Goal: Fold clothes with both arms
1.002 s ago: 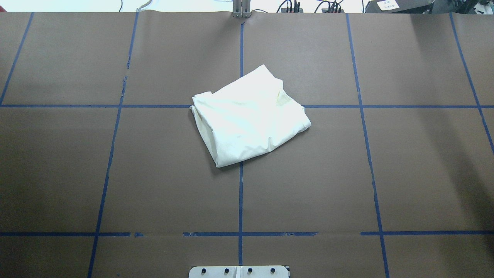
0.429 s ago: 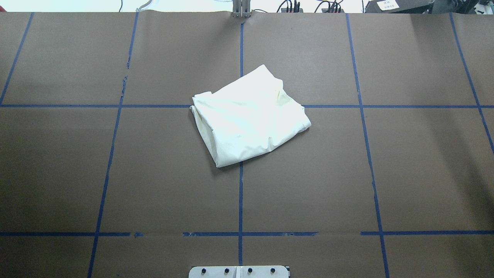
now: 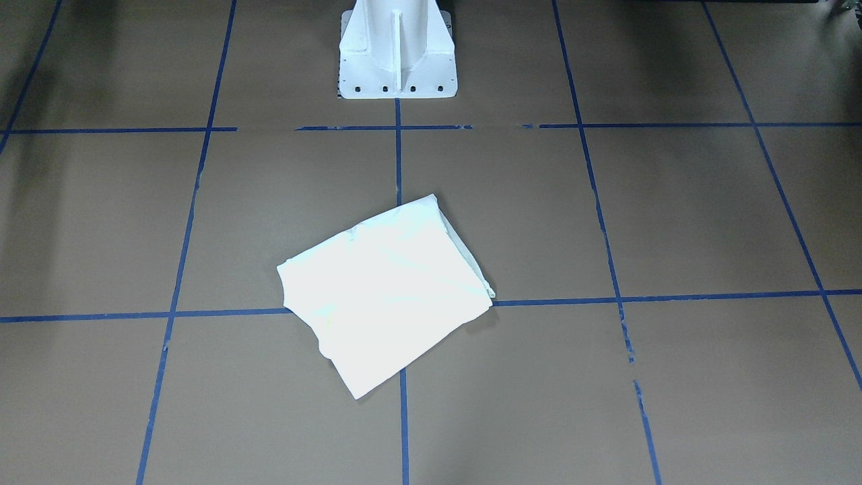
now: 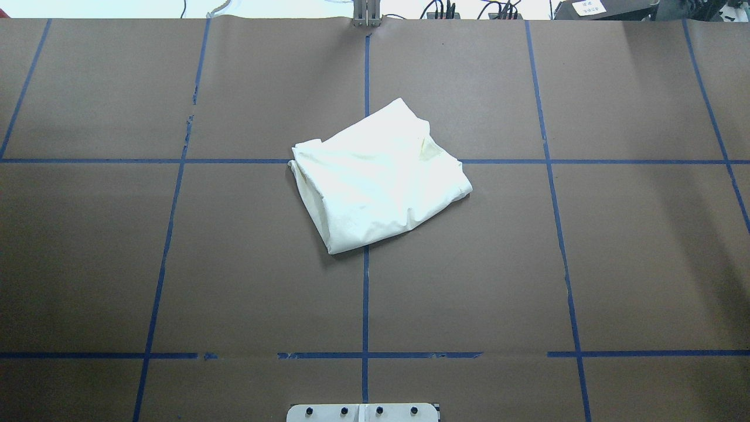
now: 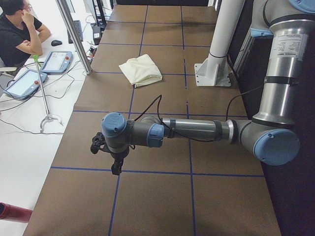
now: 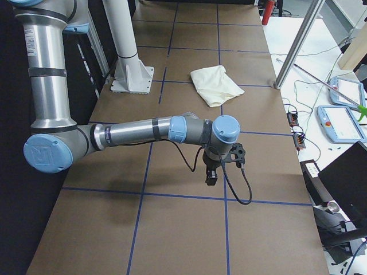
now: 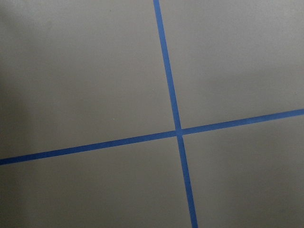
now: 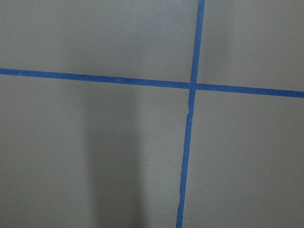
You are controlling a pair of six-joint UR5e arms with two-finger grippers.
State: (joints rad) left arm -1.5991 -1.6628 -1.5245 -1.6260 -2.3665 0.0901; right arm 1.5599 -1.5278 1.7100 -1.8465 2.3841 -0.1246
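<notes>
The clothes (image 4: 378,176) lie as a folded cream bundle, plain side up, near the table's middle; they also show in the front-facing view (image 3: 387,293) and both side views (image 5: 141,70) (image 6: 217,83). No print shows. Neither arm touches them. My left gripper (image 5: 116,164) hangs over the table's left end, pointing down, far from the clothes. My right gripper (image 6: 211,176) hangs likewise over the right end. Both show only in the side views, so I cannot tell whether either is open or shut. The wrist views show only brown table and blue tape.
The brown table (image 4: 176,264) carries a blue tape grid. The white pedestal base (image 3: 397,54) stands at the robot's edge. A seated person (image 5: 19,29) and tablets (image 5: 56,61) are beside the table. Cables (image 4: 445,10) run along the far edge.
</notes>
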